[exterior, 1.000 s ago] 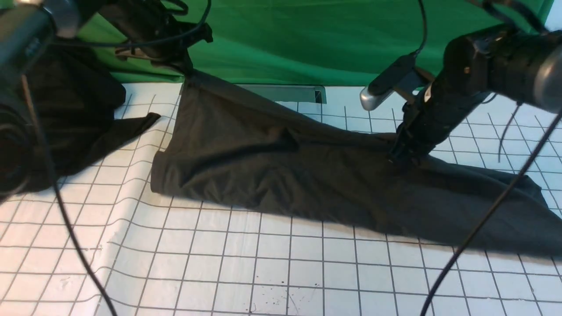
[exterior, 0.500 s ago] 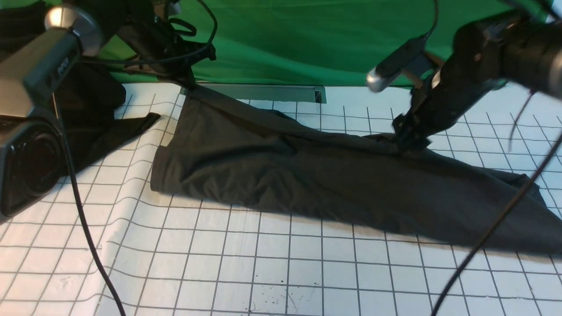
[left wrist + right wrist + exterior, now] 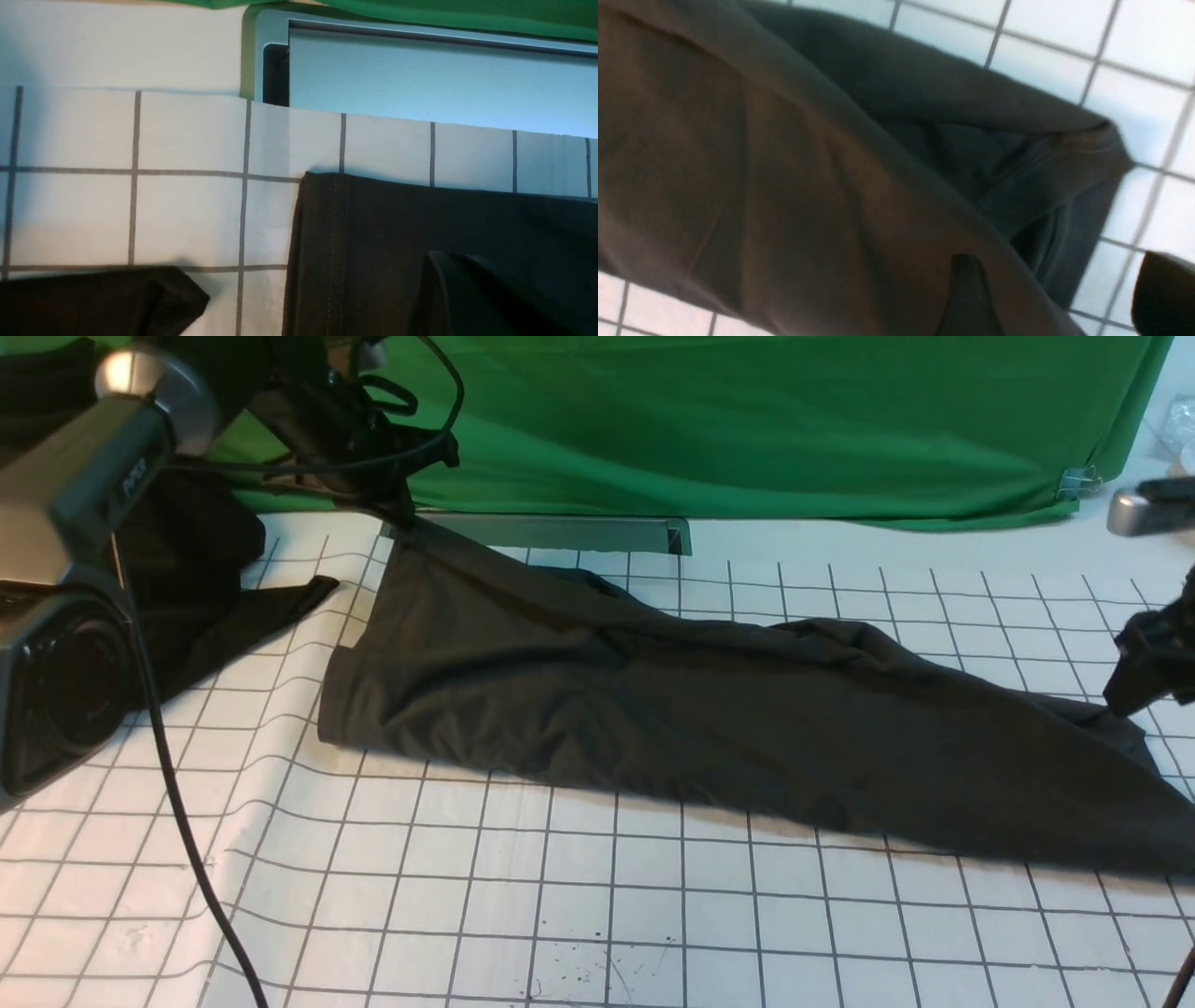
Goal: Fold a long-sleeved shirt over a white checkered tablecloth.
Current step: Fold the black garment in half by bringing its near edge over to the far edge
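The long-sleeved shirt (image 3: 672, 709) lies dark and stretched across the white checkered tablecloth (image 3: 560, 896), print hidden. Its far left corner is drawn up taut to my left gripper (image 3: 401, 513), which is shut on it. In the left wrist view the stitched hem (image 3: 336, 233) shows beside one dark finger (image 3: 448, 289). My right gripper (image 3: 1125, 695) hangs at the shirt's right end, open and empty. In the right wrist view its two fingers stand wide apart around (image 3: 1064, 298), one finger (image 3: 966, 294) over the cloth, with a ribbed edge (image 3: 1064, 154) beyond.
A blacker heap of cloth (image 3: 187, 588) lies at the far left, also in the left wrist view (image 3: 93, 298). A green backdrop (image 3: 747, 429) hangs behind, with a metal rail (image 3: 579, 532) at its foot. A cable (image 3: 177, 821) trails over the left front.
My right gripper has opened, let go of the shirt's middle and drawn away to the right edge. The fold it held is still rumpled. The left gripper keeps its hold.
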{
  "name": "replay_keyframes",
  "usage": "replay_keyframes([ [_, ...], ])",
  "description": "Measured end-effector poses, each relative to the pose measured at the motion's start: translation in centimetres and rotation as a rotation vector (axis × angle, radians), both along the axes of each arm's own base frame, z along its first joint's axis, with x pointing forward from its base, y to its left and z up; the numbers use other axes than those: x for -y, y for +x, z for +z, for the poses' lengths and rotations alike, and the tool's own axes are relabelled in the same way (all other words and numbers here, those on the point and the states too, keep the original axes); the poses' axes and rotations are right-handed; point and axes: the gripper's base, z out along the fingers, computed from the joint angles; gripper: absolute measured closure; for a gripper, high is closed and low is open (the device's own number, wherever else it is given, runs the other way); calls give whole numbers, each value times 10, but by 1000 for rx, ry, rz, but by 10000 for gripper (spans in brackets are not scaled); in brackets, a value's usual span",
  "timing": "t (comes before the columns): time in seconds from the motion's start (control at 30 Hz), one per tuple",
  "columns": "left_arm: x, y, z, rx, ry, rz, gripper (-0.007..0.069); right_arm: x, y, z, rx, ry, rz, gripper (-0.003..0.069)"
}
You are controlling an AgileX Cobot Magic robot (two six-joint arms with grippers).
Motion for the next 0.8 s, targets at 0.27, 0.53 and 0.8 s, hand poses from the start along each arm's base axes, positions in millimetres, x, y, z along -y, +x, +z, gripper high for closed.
replay_keyframes([
  [0.27,0,0,0,2,8,-11,622,-4,12,-48,-88,75,53,223],
  [0.53,0,0,0,9,26,-29,622,-3,16,-35,-11,64,15,627],
  [0.8,-2,6,1,67,29,2,622,2,29,-9,153,17,-9,643],
])
